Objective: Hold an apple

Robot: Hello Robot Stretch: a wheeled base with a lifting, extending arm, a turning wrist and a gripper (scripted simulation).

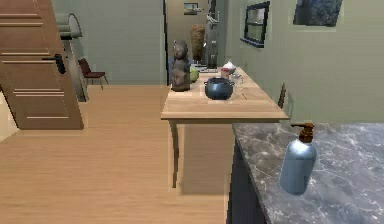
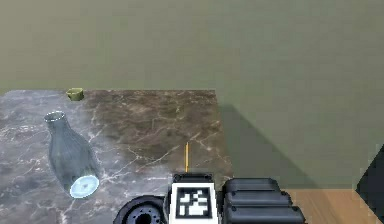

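The apple [image 1: 194, 72] is the small round green thing on the wooden table [image 1: 255, 108], in the upper middle of the forward view. It sits just beside a dark bust [image 1: 180, 66], on the bust's right in the frame. In front of it stands a dark round pot [image 1: 218, 88]. Some small mixed things [image 1: 230, 70] lie behind the pot, and they are too small to name.

Between you and the table, the lower right of the forward view shows a grey marble counter [image 1: 350, 150]. On it stands a pale blue soap dispenser [image 1: 298, 160] with a brown pump. A wooden door [image 1: 35, 60] is at the upper left, with a red chair [image 1: 92, 72] further back on the wooden floor [image 1: 90, 160]. Two framed pictures [image 1: 255, 22] hang on the wall at the upper right.

In the arm side view, the marble counter [image 2: 140, 120] lies against a plain olive wall [image 2: 200, 40]. A clear glass bottle [image 2: 70, 155] is at the left, its neck toward the upper left. A thin yellow pencil [image 2: 187, 155] lies near the middle, and a small yellowish thing [image 2: 74, 94] sits at the far edge.

The gripper [image 2: 143, 212] shows at the bottom edge as a dark body, mostly right of a white marker square [image 2: 195, 203]. You cannot make out its fingers, so you cannot tell whether it holds anything.
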